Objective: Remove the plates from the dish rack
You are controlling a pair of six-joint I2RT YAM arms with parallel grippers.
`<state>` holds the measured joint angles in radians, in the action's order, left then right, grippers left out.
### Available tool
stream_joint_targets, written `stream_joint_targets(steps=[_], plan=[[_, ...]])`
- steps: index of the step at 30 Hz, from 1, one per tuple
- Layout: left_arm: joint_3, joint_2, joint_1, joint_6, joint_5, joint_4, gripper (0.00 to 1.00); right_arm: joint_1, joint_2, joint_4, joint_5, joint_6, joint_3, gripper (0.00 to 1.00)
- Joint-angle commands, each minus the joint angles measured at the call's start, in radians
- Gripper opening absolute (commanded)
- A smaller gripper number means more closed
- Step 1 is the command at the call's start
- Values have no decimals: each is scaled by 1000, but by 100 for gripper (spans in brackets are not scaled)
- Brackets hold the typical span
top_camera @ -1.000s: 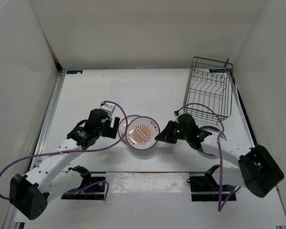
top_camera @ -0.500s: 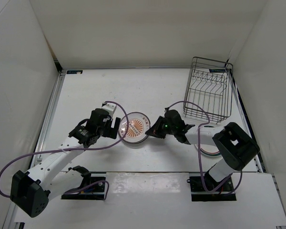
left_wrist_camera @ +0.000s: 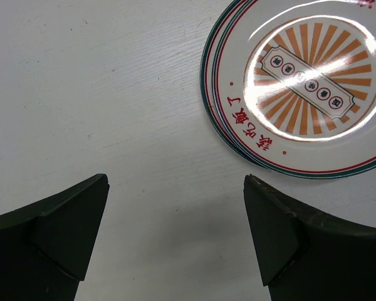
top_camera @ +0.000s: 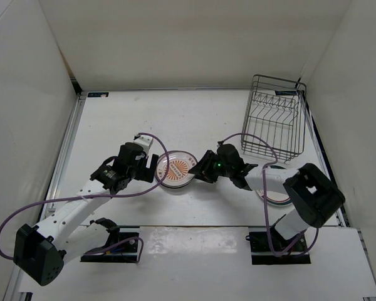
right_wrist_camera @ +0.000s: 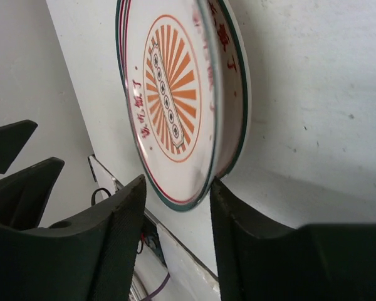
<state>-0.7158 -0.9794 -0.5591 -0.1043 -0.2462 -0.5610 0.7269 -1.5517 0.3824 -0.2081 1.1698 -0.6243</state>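
A second ago the right claw (top_camera: 203, 170) held a sunburst plate low and to the right of the other one. Now that top plate (top_camera: 177, 168) has slid up and left, and it lies almost square over the lower plate (top_camera: 163, 161). The right arm's elbow has swung in toward the middle too. The left arm has hardly moved.

From above, the two sunburst plates sit in the middle of the white desk (top_camera: 144, 119). The left claw (top_camera: 150, 167) is just beside them on the left. The right claw is at their right edge. The green plate (top_camera: 277, 195) lies flat at the lower right, partly hidden under the right arm. The dish rack (top_camera: 272, 125) stands at the upper right, well apart from the stack.

In the left wrist view, the left claw (left_wrist_camera: 175, 182) is spread wide with only bare desk (left_wrist_camera: 81, 75) between its tips. The top plate (left_wrist_camera: 316, 94) fills the upper right. The rim of the lower plate (left_wrist_camera: 206, 69) peeks out on its left side.

In the right wrist view, the top plate (right_wrist_camera: 175, 106) looks turned on its side at the top middle. Its near rim sits between the two tips of the right claw (right_wrist_camera: 177, 188). The right finger (right_wrist_camera: 250, 251) is against the plate's outer side. I cannot tell if the claw is squeezing the plate or only sitting around it.
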Motion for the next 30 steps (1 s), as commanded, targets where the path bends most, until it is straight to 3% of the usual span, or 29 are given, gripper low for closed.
stream_joint_targets(steps=[1,6,10,12,16,19,21,25,30], plan=[[-30,8,-4,2,5,9,100,3,105,-86,42,-4,11,50],[-31,10,-2,2,8,6,100,-6,215,-486,65,-117,-57,60],[-33,7,-2,2,10,1,100,-4,277,-751,130,-182,-123,60],[-31,7,-2,2,8,0,100,-7,387,-778,248,-150,-65,58],[-33,7,-2,0,12,0,100,-29,585,-908,430,74,116,55],[-34,8,-2,-1,13,0,100,-27,847,-1006,571,279,260,55],[-31,8,-2,-3,18,1,100,-26,1021,-1130,678,428,326,49],[-36,4,-2,-6,22,-4,100,-29,1163,-1363,805,531,302,42],[-39,10,-2,-5,27,-8,100,-27,1115,-1643,855,681,169,36]])
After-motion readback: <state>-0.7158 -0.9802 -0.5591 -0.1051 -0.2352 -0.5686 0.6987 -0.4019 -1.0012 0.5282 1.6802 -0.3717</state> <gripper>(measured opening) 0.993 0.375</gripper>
